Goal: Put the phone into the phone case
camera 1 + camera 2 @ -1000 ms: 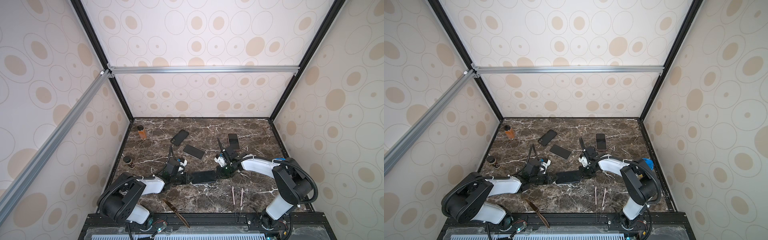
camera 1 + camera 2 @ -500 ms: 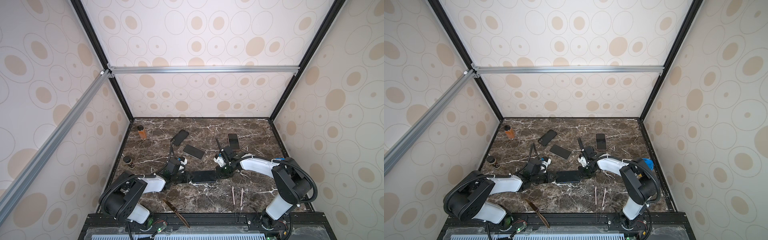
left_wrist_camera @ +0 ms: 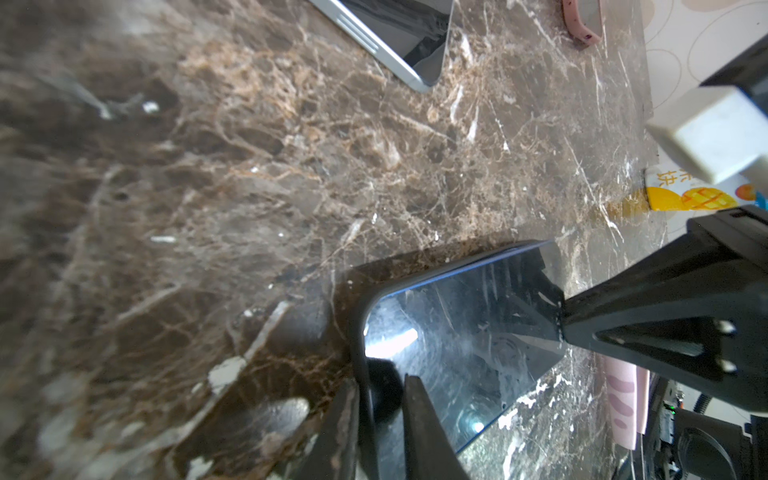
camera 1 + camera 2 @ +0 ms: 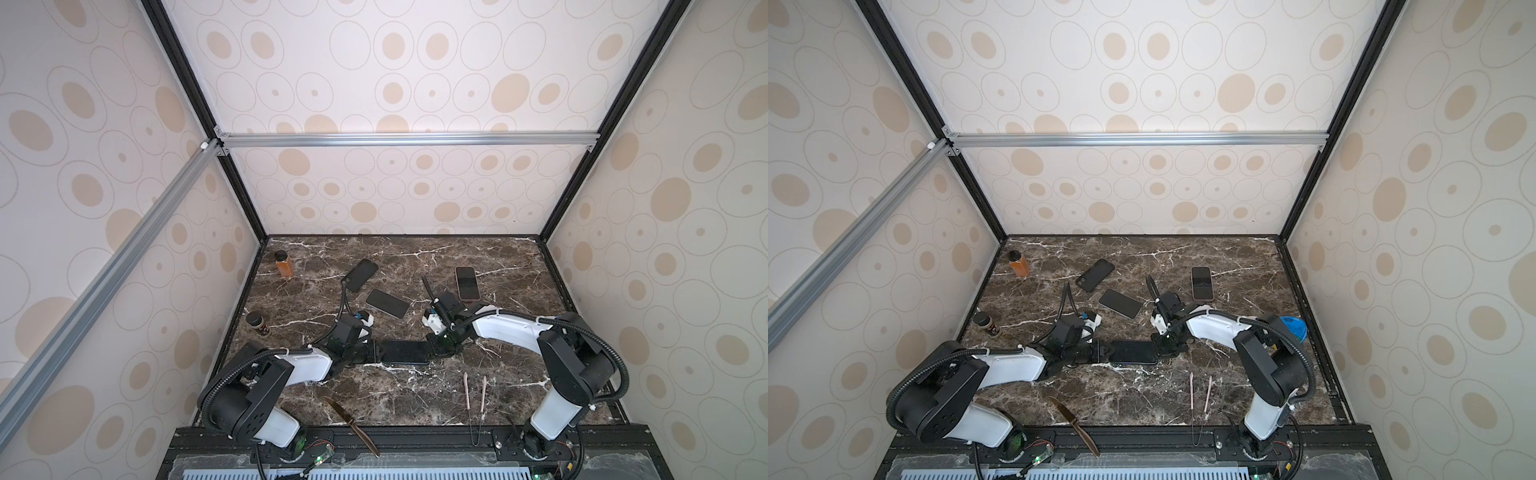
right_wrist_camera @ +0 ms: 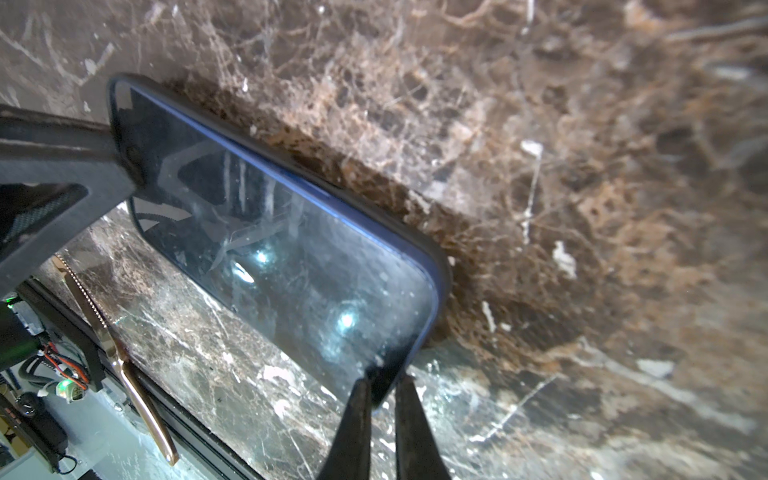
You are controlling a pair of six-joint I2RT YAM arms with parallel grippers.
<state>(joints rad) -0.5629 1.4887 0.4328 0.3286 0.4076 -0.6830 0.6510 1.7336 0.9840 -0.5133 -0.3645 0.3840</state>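
Two grippers, one phone (image 4: 405, 352) stretched between them, lying flat on the table (image 4: 415, 399) with its screen up! The left gripper (image 4: 376, 352) has its jaws clamped over one short end, one finger (image 3: 424, 432) on the glass and the dark rim caught between the pair. The right gripper (image 4: 434, 351) bites the opposite end, jaws pressed tight with hardly a gap between them. Look close in the wrist views: a dark phone case (image 5: 442, 266) rims the phone along its long side and round the corners, with a thin blue edge showing just inside it. Whether it sits fully home, I cannot tell. Beyond the jaws, toward the back wall, lies another dark phone (image 4: 387, 303), well apart. A knife (image 4: 351, 424) lies on the near side, untouched.
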